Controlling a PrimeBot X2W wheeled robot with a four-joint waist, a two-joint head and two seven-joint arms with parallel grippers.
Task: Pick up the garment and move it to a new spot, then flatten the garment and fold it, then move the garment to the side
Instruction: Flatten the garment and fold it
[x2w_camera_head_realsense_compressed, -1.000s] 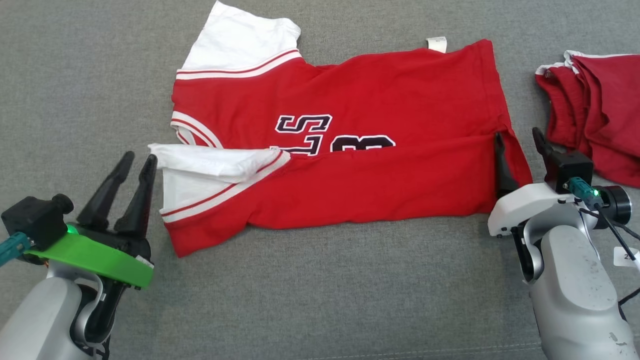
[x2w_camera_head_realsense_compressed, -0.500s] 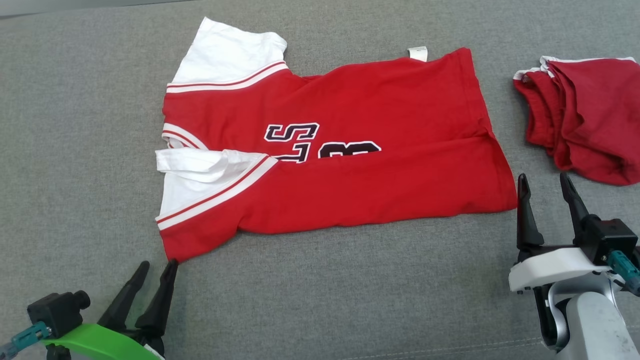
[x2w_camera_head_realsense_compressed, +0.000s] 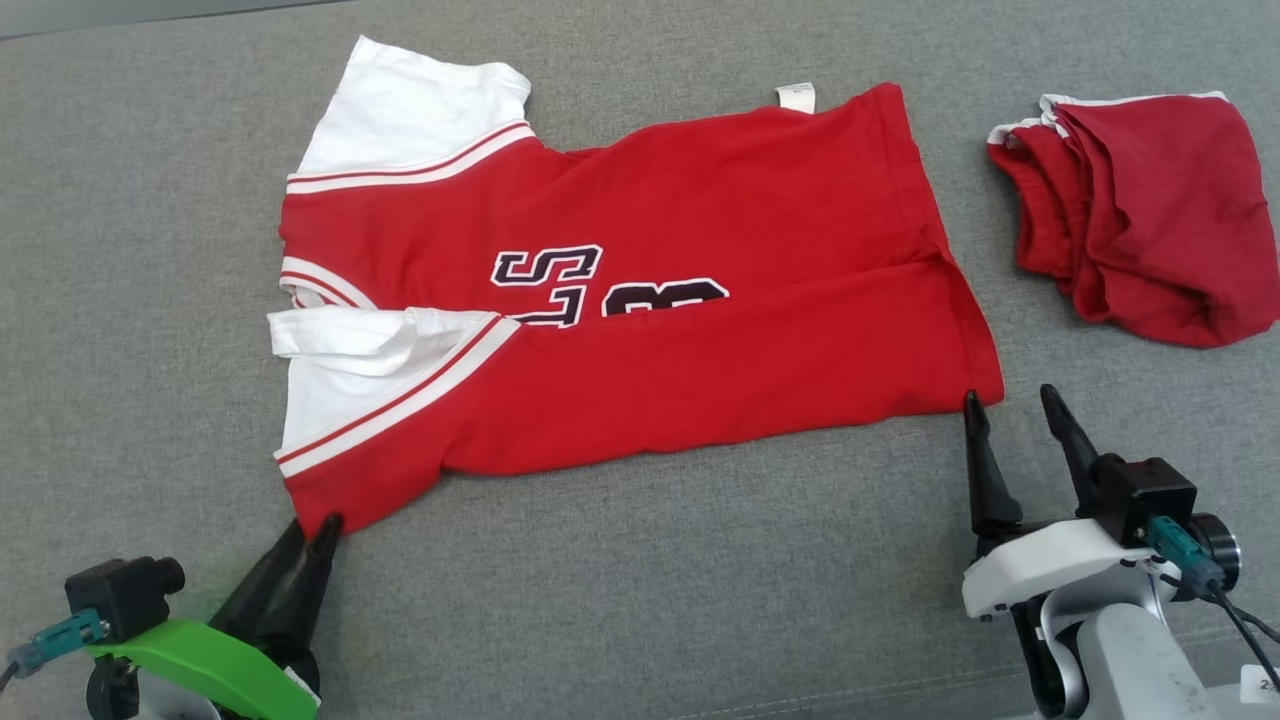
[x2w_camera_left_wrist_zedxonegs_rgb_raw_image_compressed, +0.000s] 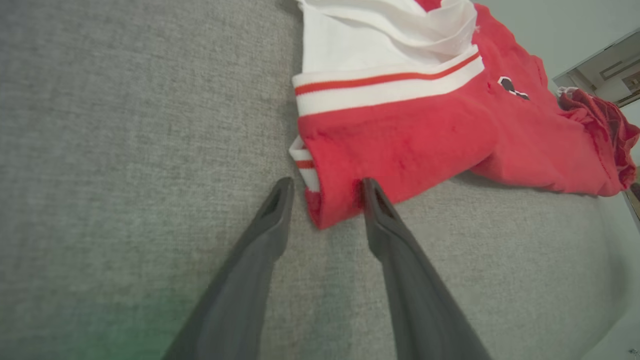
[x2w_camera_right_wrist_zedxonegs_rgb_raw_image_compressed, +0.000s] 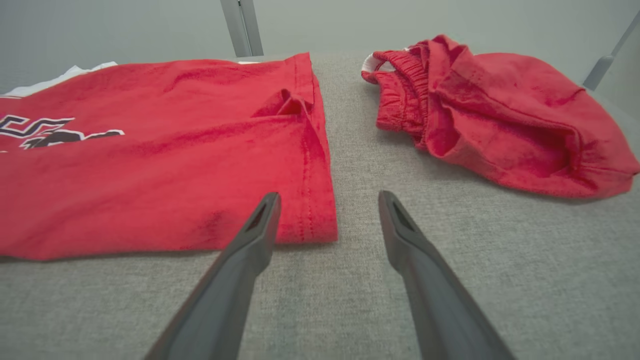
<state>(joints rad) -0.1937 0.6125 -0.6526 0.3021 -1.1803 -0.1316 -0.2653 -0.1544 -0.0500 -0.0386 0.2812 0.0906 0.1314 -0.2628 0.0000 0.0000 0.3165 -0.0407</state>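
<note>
Both my grippers have dropped back from the folded flap to the near edge of the garment (x2w_camera_head_realsense_compressed: 700, 200), so I judge 1 fold laid and released. Left gripper (x2w_camera_left_wrist_zedxonegs_rgb_raw_image_compressed: 325, 186): jaws parted, straddling the near-left red corner, 1 finger touching cloth. Right gripper (x2w_camera_right_wrist_zedxonegs_rgb_raw_image_compressed: 328, 195): jaws wide, empty, astride the near-right hem corner. Garment lies flat on the grey cushion (x2w_camera_head_realsense_compressed: 640, 600), between my 2 grippers.

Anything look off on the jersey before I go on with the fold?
Yes. On the jersey, the near white sleeve is bunched and doubled over itself instead of lying flat, and the hem at the right end puckers where the folded flap starts. Nothing looks torn.
</note>
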